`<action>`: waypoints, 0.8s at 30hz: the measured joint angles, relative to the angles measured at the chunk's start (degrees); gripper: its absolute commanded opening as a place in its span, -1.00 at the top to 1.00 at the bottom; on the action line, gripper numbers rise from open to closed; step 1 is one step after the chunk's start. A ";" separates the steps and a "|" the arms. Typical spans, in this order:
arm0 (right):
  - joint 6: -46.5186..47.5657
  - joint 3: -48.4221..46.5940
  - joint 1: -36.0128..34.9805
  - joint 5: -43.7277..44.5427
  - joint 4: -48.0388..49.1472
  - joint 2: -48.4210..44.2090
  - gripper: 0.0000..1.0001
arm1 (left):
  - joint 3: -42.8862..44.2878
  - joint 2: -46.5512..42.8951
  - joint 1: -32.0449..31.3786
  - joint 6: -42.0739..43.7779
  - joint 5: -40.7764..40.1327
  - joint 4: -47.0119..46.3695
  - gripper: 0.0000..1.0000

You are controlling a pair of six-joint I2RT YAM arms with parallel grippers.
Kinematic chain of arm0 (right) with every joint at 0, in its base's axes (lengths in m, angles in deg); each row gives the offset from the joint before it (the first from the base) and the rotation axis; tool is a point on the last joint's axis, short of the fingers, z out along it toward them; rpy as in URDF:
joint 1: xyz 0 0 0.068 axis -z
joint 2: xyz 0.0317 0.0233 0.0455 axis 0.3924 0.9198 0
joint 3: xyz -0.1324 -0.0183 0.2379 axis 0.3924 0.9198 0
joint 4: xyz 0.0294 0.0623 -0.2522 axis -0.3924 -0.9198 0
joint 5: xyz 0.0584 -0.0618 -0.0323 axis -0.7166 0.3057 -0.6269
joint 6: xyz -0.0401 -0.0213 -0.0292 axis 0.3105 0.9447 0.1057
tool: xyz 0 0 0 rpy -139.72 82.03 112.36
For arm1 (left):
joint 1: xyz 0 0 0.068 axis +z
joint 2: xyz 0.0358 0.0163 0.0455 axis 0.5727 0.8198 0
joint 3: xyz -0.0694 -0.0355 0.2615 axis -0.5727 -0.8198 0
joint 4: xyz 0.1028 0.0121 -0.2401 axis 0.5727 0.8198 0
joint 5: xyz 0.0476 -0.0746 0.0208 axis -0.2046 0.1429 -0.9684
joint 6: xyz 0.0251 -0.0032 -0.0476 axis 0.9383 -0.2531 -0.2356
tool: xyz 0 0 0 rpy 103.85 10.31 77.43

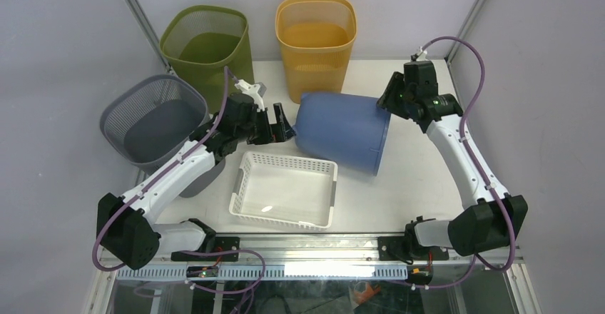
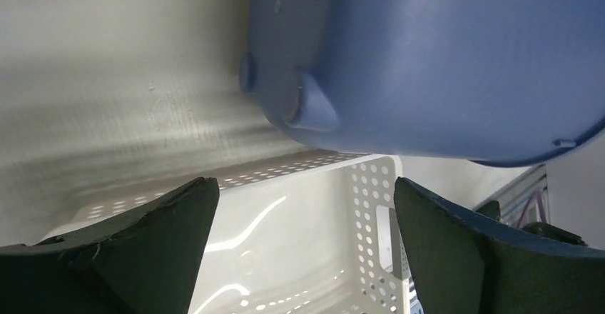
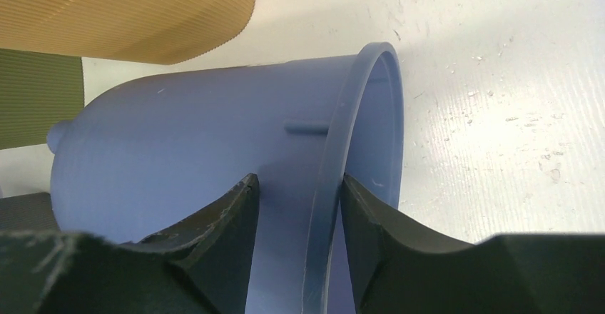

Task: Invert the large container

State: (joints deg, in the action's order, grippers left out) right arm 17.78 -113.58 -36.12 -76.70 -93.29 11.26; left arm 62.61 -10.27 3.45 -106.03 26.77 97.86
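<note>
One container [image 3: 178, 135], rim within right hand [image 3: 298, 180]

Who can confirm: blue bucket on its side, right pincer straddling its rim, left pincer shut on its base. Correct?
One error: the left pincer is wide open, gripping nothing, with the blue bucket ahead of it; the left wrist view shows it. Bucket on its side, right pincer straddling its rim: correct.
</note>
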 measured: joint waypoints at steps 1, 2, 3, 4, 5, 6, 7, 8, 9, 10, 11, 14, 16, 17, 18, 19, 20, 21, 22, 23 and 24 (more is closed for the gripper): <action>0.07 -0.09 -0.02 0.24 -0.11 0.02 0.05 | -0.63 -0.59 0.02 -0.11 -0.52 -0.22 -0.98; 0.24 -0.26 -0.07 0.42 -0.26 0.09 0.05 | -1.09 -1.14 0.02 -0.15 -1.49 -0.26 -0.98; 0.42 -0.50 -0.09 0.66 -0.52 0.17 0.05 | -1.18 -1.57 0.02 -0.28 -1.79 -0.24 -0.98; 0.61 -0.70 -0.17 0.83 -0.76 0.26 0.05 | -1.11 -1.84 0.02 -0.31 -2.21 -0.37 -0.98; 0.72 -0.96 -0.24 1.09 -1.07 0.33 0.05 | -0.83 -1.90 0.04 -0.33 -2.47 -0.33 -0.98; 0.92 -1.29 -0.31 1.33 -1.55 0.42 0.05 | -0.52 -1.88 0.04 -0.35 -2.49 -0.26 -0.98; 1.11 -1.73 -0.42 1.66 -2.25 0.52 0.05 | -0.11 -1.68 0.07 -0.48 -2.49 -0.26 -0.98; 1.29 -2.14 -0.44 2.03 -2.89 0.63 0.05 | 0.20 -1.53 0.09 -0.66 -2.45 -0.37 -0.98; 1.46 -2.58 -0.50 2.47 -3.72 0.72 0.05 | 0.31 -1.40 0.20 -0.92 -2.29 -0.55 -0.98; 1.57 -2.93 -0.57 2.80 -4.46 0.81 0.05 | 0.31 -1.29 0.50 -1.11 -1.68 -0.74 -0.98; 1.77 -3.37 -0.68 3.15 -5.44 0.81 0.05 | 0.31 -1.01 0.92 -1.40 -0.79 -1.05 -0.98; 2.10 -4.09 -1.03 4.04 -7.91 0.76 0.05 | 0.31 0.81 2.95 -2.27 2.58 -2.60 -0.98; 2.12 -4.17 -1.40 4.50 -8.79 0.37 0.05 | 0.31 2.10 4.13 -2.49 4.74 -3.28 -0.98; 2.10 -4.17 -1.64 4.59 -9.31 -0.02 0.05 | 0.31 2.75 4.66 -2.60 5.77 -3.72 -0.98; 2.05 -4.17 -1.88 4.59 -10.03 -0.55 0.04 | 0.31 3.21 4.98 -2.67 6.78 -4.09 -0.98; 1.99 -4.17 -1.95 4.55 -10.62 -1.05 0.03 | 0.31 3.72 5.35 -2.71 8.02 -4.59 -0.98; 1.95 -4.15 -2.32 4.48 -11.45 -1.70 0.02 | 0.28 4.07 5.35 -2.73 8.55 -5.03 -0.98; 1.90 -4.11 -2.47 4.31 -12.24 -2.36 -0.05 | 0.20 4.52 5.46 -2.82 9.68 -5.68 -0.98; 1.88 -4.04 -2.58 4.13 -12.98 -2.99 -0.14 | 0.02 4.90 5.46 -2.91 10.82 -6.40 -0.98; 1.77 -4.00 -2.69 3.96 -13.86 -3.63 -0.21 | -0.24 5.27 5.46 -3.08 11.67 -7.10 -0.98; 1.53 -4.00 -2.73 3.74 -14.58 -4.13 -0.28 | -0.66 5.66 5.46 -3.30 12.76 -7.85 -0.98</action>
State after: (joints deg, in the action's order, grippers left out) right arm 19.31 -117.58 -38.85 -72.96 -107.87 7.13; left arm 61.96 -4.61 8.92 -109.33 39.54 90.01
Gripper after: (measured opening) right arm 0.548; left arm 0.989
